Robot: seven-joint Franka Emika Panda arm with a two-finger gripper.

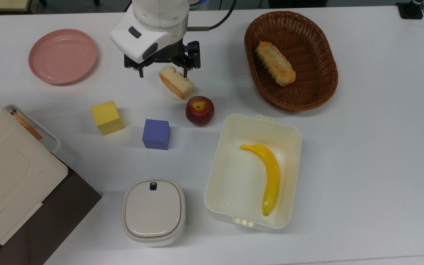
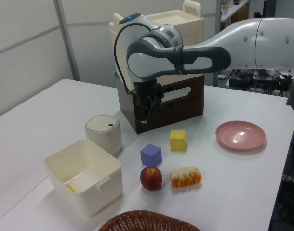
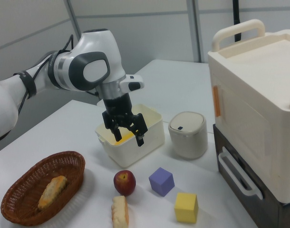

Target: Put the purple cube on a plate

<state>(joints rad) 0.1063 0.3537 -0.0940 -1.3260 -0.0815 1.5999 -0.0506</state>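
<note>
The purple cube (image 1: 156, 134) sits free mid-table, between the yellow cube (image 1: 107, 117) and the apple (image 1: 200, 110) — easy to reach from above. My gripper (image 3: 125, 131) hangs spread and empty, high over the table. The plate (image 1: 62, 56) waits bare at the far corner.

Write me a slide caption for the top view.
End effector open above the table, with the purple cube untouched beside a yellow cube and the pink plate bare.
</note>
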